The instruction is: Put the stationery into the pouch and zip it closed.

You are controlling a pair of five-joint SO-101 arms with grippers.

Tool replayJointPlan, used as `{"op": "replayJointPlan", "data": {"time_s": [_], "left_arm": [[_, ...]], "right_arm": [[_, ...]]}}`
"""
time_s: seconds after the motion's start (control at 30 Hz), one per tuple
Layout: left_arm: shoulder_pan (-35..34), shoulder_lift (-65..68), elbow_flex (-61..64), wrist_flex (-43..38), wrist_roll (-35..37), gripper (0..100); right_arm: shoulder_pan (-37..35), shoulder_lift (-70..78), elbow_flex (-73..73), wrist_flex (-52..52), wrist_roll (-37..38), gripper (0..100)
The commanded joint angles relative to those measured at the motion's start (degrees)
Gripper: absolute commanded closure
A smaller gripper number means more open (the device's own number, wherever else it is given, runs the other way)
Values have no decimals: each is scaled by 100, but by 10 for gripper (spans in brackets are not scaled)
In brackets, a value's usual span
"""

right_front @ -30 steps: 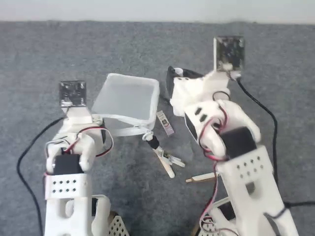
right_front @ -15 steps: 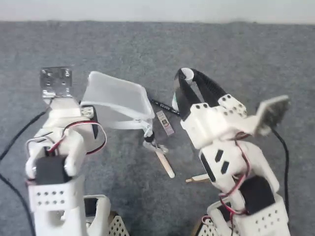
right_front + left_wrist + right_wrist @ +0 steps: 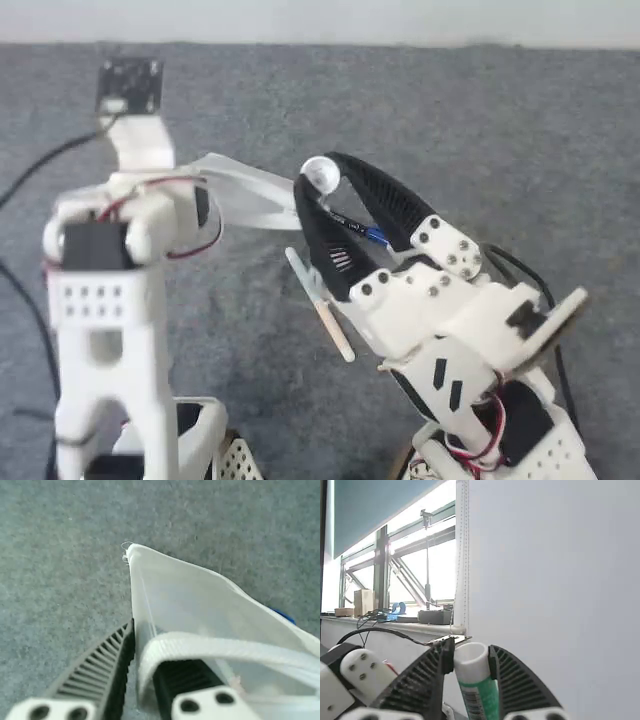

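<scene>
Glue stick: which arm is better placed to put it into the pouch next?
Right. The right claw grips the glue stick near the pouch; the left claw holds the pouch's edge.

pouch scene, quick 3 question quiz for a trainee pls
1. True or false: the left gripper is shut on the pouch.
2. What does the right gripper hold? A) a glue stick B) a ruler C) nothing
3. Short answer: which item lies on the table between the two arms?

Key: 1 true. 2 A. 3 the pale stick.
</scene>
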Motion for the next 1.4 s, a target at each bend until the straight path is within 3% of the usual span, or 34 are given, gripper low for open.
{"op": "replayJointPlan", "data": {"time_s": [0.0,0.13,0.4,0.87,1.2,1.37], "left_arm": [[0,510,-875,237,325,987],[62,1125,-1121,299,536,987],[44,1468,-1165,141,580,987],[-9,1468,-1182,132,651,987],[-141,1468,-1174,9,659,987],[-141,1468,-1165,18,659,987]], "right_arm": [[-277,-4,167,-699,589,993],[-479,444,404,-1393,949,993],[-479,2044,484,-2897,976,993],[-207,3521,721,-3767,923,993],[-189,3644,1521,-4224,923,993],[180,3653,1723,-4207,932,993]]}}
